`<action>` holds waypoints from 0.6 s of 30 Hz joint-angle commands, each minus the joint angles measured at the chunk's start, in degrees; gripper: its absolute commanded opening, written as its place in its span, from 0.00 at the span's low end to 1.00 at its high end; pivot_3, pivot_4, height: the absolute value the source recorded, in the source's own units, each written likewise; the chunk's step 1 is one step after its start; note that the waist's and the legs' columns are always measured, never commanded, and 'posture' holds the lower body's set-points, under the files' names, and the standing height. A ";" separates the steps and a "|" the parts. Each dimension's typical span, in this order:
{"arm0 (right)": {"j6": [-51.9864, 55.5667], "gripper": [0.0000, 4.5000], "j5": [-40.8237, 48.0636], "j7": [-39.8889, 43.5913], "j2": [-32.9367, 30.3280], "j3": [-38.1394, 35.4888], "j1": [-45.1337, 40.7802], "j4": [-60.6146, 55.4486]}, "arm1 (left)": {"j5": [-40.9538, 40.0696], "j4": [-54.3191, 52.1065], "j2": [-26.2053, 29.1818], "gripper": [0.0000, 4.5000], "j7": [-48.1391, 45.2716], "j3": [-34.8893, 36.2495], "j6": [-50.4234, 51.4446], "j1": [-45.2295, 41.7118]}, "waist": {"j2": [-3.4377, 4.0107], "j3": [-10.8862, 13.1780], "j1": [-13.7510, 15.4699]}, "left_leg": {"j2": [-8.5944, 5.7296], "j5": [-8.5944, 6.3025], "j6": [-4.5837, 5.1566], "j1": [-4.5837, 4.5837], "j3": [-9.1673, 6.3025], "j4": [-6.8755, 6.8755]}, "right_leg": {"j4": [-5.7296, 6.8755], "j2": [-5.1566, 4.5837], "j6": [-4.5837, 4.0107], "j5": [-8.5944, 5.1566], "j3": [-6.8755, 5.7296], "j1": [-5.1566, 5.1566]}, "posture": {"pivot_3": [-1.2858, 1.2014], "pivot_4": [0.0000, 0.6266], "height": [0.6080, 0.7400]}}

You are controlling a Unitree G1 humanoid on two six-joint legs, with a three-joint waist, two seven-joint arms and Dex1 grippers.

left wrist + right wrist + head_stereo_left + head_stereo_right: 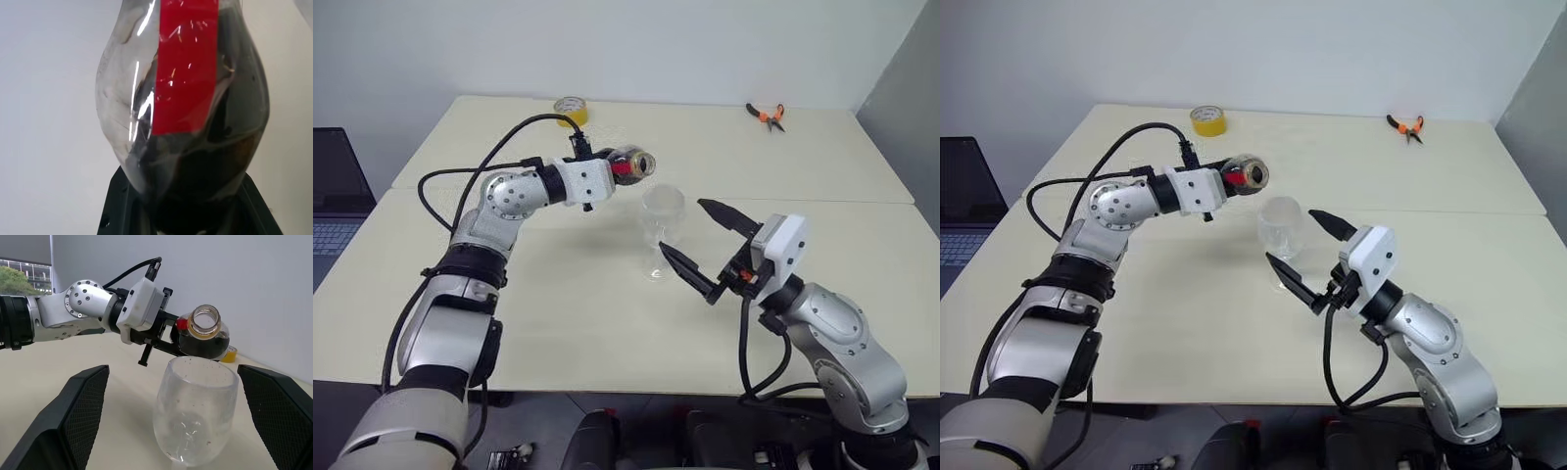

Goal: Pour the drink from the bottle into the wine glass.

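Note:
My left gripper is shut on the bottle, which lies tipped on its side in the air with a red label. Its uncapped mouth points over the rim of the wine glass. The dark drink pools in the bottle's body. The glass stands upright on the table just below and to the right of the bottle, and its bowl looks empty. My right gripper is open, with one finger on each side of the glass bowl and apart from it.
A yellow tape roll sits at the table's far edge behind the bottle. Orange-handled pliers lie at the far right. A laptop stands off the table's left side.

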 commanded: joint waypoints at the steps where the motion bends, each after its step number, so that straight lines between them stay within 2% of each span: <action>1: -0.02 1.00 -0.21 -0.49 0.51 0.34 -0.93 -1.15 | 3.11 -0.33 1.06 0.16 5.40 -0.25 -3.93 -3.61 | 0.00 0.00 0.00 | 0.00 0.00 0.00 0.00 0.00 0.00 | 0.00 0.00 0.00 0.00 0.00 0.00 | 0.52 0.24 1.00; 9: 0.16 1.00 -0.62 -0.51 0.32 0.97 -0.73 -1.13 | 6.58 1.52 1.64 0.16 9.10 -2.08 -7.09 -5.15 | 0.00 0.00 -0.04 | 0.00 0.00 0.00 0.00 0.01 0.00 | 0.03 0.00 0.00 0.00 0.00 -0.02 | 0.52 0.24 1.00; 18: 0.36 1.00 -1.56 -0.93 0.49 1.14 -0.49 -0.86 | 13.70 1.91 3.29 0.16 17.24 -4.35 -9.95 -7.47 | 0.00 0.00 -0.04 | 0.00 0.00 -0.01 -0.02 0.02 0.00 | 0.04 0.00 0.00 0.00 0.00 -0.04 | 0.52 0.24 1.00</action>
